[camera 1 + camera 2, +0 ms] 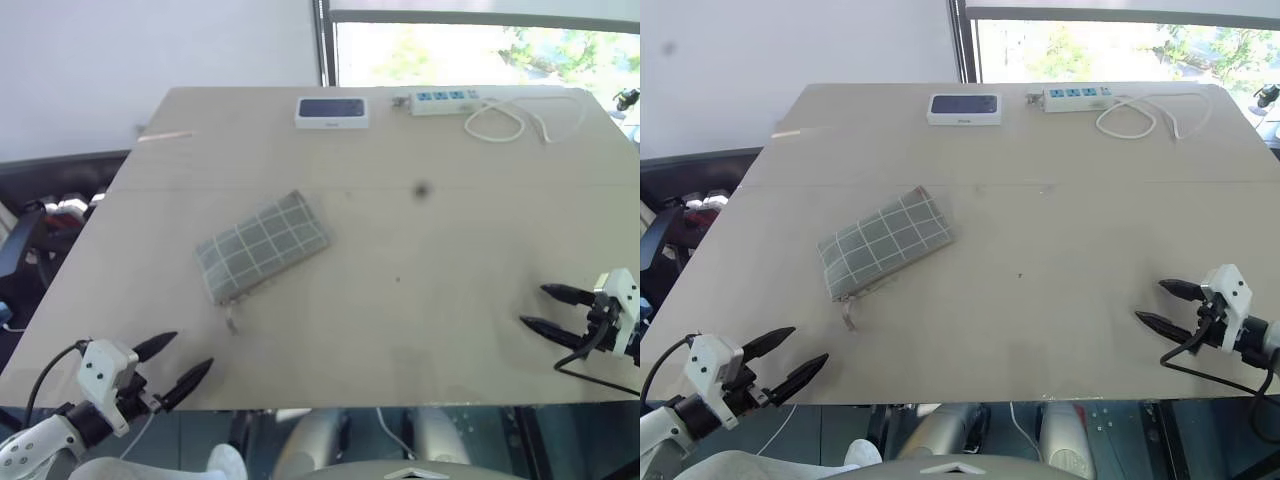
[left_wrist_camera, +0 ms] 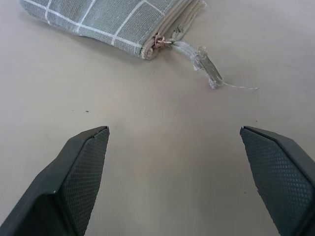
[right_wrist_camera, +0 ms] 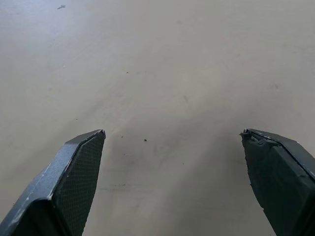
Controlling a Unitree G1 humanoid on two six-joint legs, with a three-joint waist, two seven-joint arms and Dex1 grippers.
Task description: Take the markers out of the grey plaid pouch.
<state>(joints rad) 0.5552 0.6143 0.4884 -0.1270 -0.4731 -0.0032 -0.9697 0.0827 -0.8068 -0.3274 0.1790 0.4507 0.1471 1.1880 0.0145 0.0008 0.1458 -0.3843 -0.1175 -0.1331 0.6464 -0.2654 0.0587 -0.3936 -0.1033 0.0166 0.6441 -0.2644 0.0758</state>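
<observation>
The grey plaid pouch lies flat and slanted on the left half of the table, its small pull tab trailing off the near corner. The markers are hidden from view. My left gripper hovers open at the table's near left corner, pointing toward the pouch's tab end with bare table between them. Open as well, my right gripper sits at the near right edge, far from the pouch, with nothing between its fingers.
A white-framed dark device and a white power strip with a looped cord sit along the table's far edge. A dark spot marks the tabletop.
</observation>
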